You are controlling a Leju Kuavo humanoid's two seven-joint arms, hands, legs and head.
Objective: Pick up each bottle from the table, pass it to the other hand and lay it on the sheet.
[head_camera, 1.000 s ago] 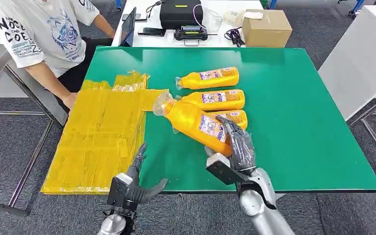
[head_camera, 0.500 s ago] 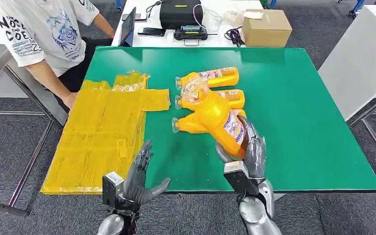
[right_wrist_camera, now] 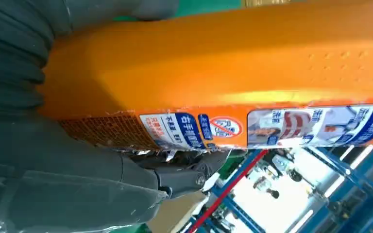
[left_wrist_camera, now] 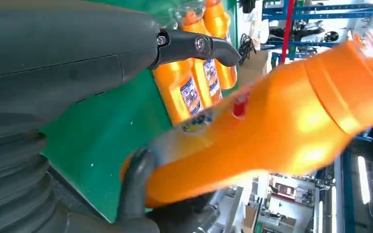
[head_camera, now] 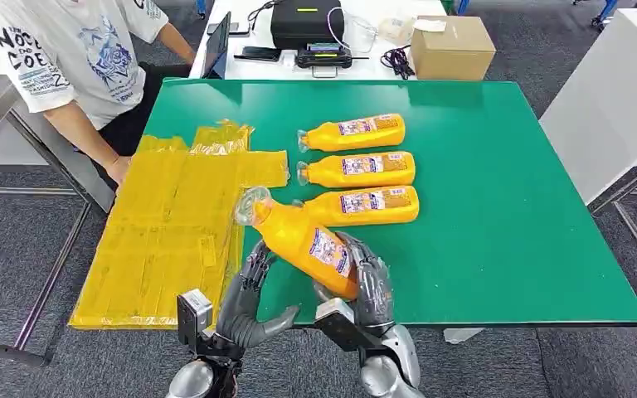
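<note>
My right hand (head_camera: 363, 290) grips the base of an orange bottle (head_camera: 301, 239) above the table's near edge, its clear cap tilted up toward the yellow sheet (head_camera: 166, 224). In the right wrist view the bottle (right_wrist_camera: 233, 73) lies across my right hand (right_wrist_camera: 77, 160). My left hand (head_camera: 245, 303) is spread open just under and left of the bottle; whether it touches is unclear. In the left wrist view the bottle (left_wrist_camera: 272, 126) crosses close before my left hand (left_wrist_camera: 77, 73). Three more orange bottles (head_camera: 357, 169) lie in a row on the green table (head_camera: 498, 207).
A person (head_camera: 66, 58) sits at the far left with a hand (head_camera: 119, 169) by the sheet's edge. A cardboard box (head_camera: 452, 46) and black equipment (head_camera: 307, 25) stand on a white table behind. A white surface (head_camera: 614, 99) is at the right.
My right hand has swung the held bottle down and left, toward my left hand. My left hand has risen and reached up under the bottle.
</note>
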